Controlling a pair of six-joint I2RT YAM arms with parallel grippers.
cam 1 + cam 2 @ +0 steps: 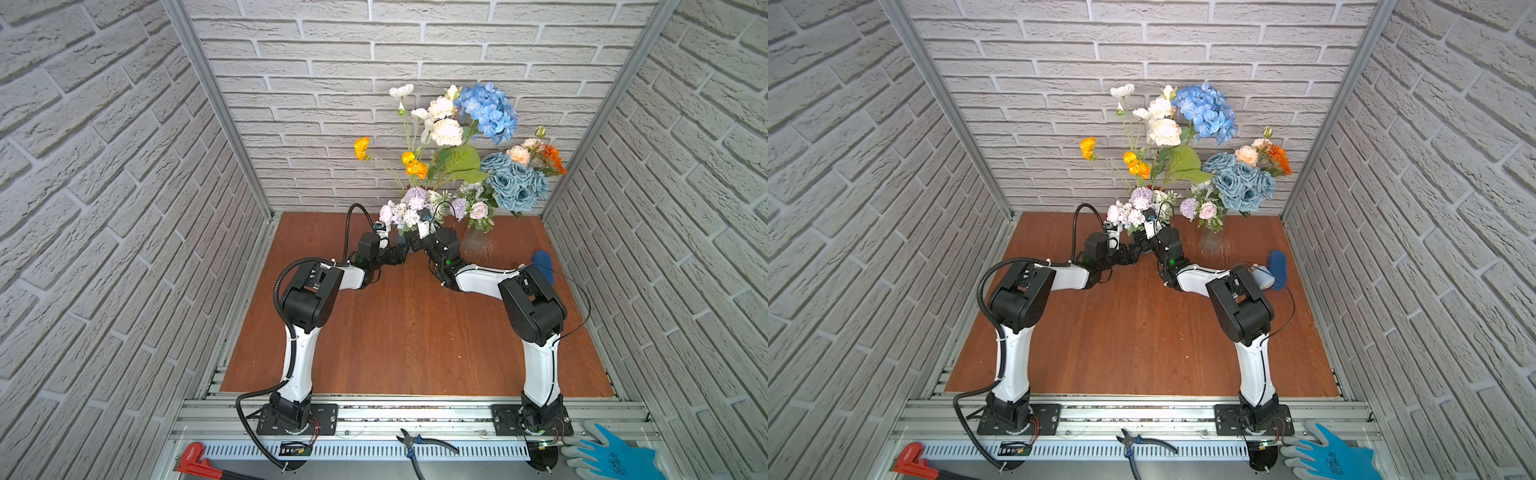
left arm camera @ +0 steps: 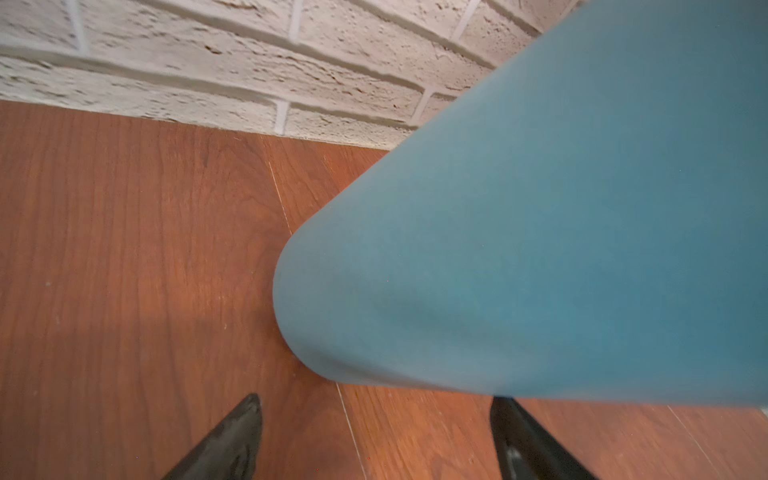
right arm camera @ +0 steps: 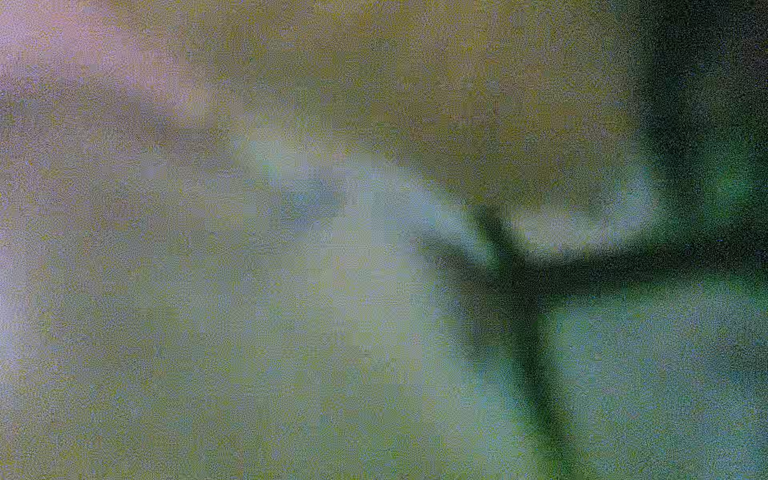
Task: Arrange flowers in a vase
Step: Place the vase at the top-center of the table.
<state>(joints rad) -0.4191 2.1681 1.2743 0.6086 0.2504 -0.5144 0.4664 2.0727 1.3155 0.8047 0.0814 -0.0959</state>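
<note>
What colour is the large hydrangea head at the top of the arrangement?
Light blue. The hydrangea shows best in a top view, against the pale brick wall.

**Left wrist view.** A teal vase (image 2: 540, 249), smooth, matte and out of focus, filled much of the frame, and its rounded end lay close before the camera. The left gripper (image 2: 374, 440) appeared as two black fingertips (image 2: 226, 440) set wide apart, with bare wood between them. The vase's edge overlapped one tip, but contact could not be determined. Beneath lay a reddish wooden tabletop (image 2: 124, 249) crossed by a pale seam (image 2: 349, 424). A white brick wall (image 2: 208, 62) met its far edge.
</note>
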